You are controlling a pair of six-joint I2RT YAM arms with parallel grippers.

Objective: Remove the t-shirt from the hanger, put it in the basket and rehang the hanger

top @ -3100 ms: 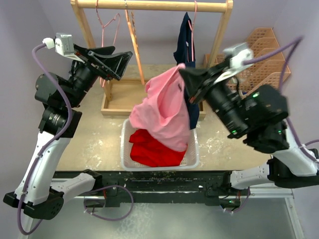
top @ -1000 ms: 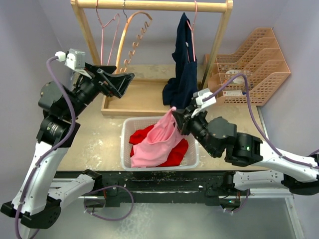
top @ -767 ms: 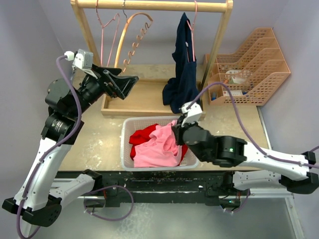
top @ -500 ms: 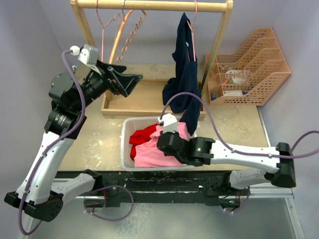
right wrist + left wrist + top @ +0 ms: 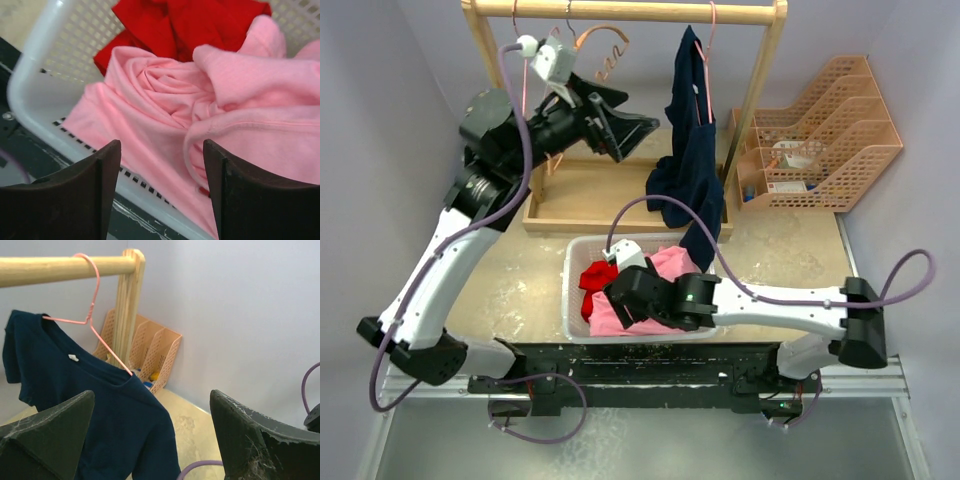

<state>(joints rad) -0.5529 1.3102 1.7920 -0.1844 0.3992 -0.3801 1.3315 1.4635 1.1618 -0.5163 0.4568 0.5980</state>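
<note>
Your left gripper (image 5: 635, 135) is raised near the wooden rail (image 5: 620, 10), jaws spread wide with nothing between them. Its wrist view looks straight at the navy t-shirt (image 5: 100, 415) and shows no contact with it. An orange hanger (image 5: 603, 42) hangs bare on the rail just behind that wrist. Below it a wooden tray (image 5: 575, 215) sits on the table (image 5: 790, 255). Just in front of the tray is the white basket (image 5: 570, 290), with a red garment (image 5: 592, 275) on its left side and the pink t-shirt (image 5: 165, 100) crumpled beside and partly over it. The pink t-shirt is off any hanger and lies loose in the basket. Your right gripper (image 5: 162, 155) is down in the basket directly above the pink t-shirt, jaws apart and pinching nothing. I can't tell whether the fingertips touch the cloth. Right of centre, the navy t-shirt hangs on a pink hanger (image 5: 92, 310) hooked over the rail next to the right post. An orange file organiser (image 5: 830, 140) stands at the far right of the table.
</note>
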